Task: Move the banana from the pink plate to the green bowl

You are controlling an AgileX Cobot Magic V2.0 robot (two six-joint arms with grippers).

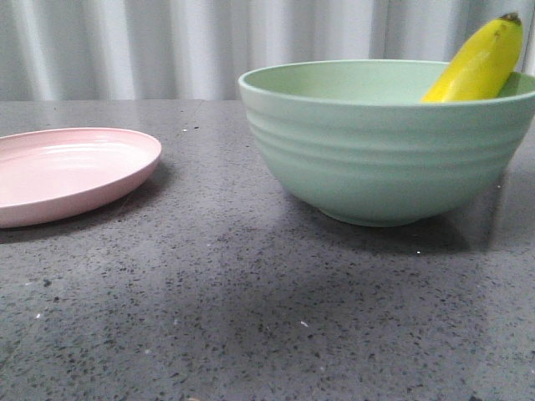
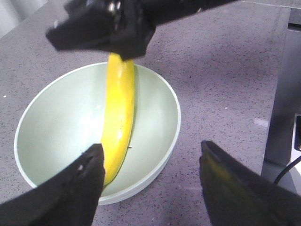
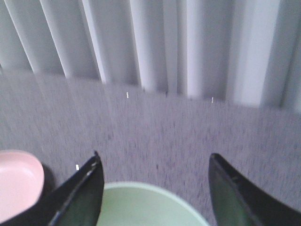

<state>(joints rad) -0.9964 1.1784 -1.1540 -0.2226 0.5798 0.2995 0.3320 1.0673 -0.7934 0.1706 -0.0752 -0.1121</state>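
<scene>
The yellow banana (image 1: 481, 63) leans inside the green bowl (image 1: 376, 150), its dark stem tip sticking up over the far right rim. The pink plate (image 1: 67, 171) lies empty at the left. In the left wrist view the banana (image 2: 120, 108) lies along the inside of the bowl (image 2: 61, 117). My left gripper (image 2: 150, 146) is open and empty above the bowl's near rim. My right arm's gripper (image 2: 103, 23) hovers over the banana's far end. In the right wrist view my right gripper (image 3: 154, 154) is open and empty above the bowl's rim (image 3: 141, 207), with the plate (image 3: 16, 181) beside it.
The grey speckled table (image 1: 251, 317) stretches in front of the plate and bowl. A pleated white curtain (image 1: 167, 42) hangs behind. A grey upright post with a cable (image 2: 287, 117) stands at the edge of the left wrist view.
</scene>
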